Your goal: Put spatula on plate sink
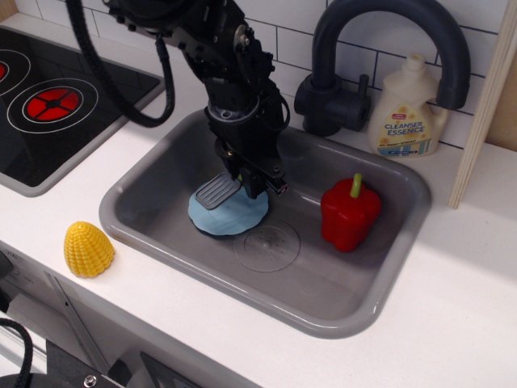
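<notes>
While the near edge holds little else:
Corn: yellow toy corn (89,249) on the white surface (452,323), left of the sink (133,222).
Pepper: red pepper (349,212) stands right in the basin.
Plate: light-blue plate (230,216) on the sink floor, left of the drain.
Spatula: spatula (216,191), grey blade over the plate's far-left rim, handle hidden.
Gripper: gripper (252,179) pinching the spatula above the plate.
Far: faucet (363,56), cleanser bottle (408,109).

Single view, high front-right vantage, angled down onto the table. Close range: sink (145,194) fills centre frame, stove (48,105) clipped at left edge, faucet (388,32) and tiled wall along top.
</notes>
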You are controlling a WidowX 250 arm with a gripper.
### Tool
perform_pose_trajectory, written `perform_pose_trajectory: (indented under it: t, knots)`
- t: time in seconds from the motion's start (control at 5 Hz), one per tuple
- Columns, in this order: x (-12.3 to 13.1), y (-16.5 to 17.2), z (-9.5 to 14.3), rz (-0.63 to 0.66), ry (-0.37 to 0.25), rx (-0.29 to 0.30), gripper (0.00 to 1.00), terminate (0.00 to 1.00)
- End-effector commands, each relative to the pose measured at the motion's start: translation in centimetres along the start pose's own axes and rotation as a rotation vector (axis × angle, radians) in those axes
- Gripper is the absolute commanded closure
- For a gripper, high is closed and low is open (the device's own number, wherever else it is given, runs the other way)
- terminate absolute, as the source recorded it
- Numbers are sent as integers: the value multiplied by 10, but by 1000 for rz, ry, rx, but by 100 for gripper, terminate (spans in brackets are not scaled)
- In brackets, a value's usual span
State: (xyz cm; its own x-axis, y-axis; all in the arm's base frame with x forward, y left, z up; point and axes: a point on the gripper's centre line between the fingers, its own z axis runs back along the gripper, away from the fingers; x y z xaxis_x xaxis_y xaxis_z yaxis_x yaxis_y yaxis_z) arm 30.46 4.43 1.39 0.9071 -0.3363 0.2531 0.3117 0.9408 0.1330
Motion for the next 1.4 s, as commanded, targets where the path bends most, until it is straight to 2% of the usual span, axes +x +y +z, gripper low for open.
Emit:
perform_pose_trajectory:
  t: [0.0,0.2,0.4,0.6,1.0,1.2]
  knots:
    - [-10,23,-2,32,-3,47,100,0]
    - [-14,24,-5,23,4,50,100,0]
    - [-14,21,-11,93,19,67,0,0]
    - [-6,18,1,159,8,60,0,0]
    - [11,24,53,255,-24,33,0,0]
    - [11,24,53,255,-24,33,0,0]
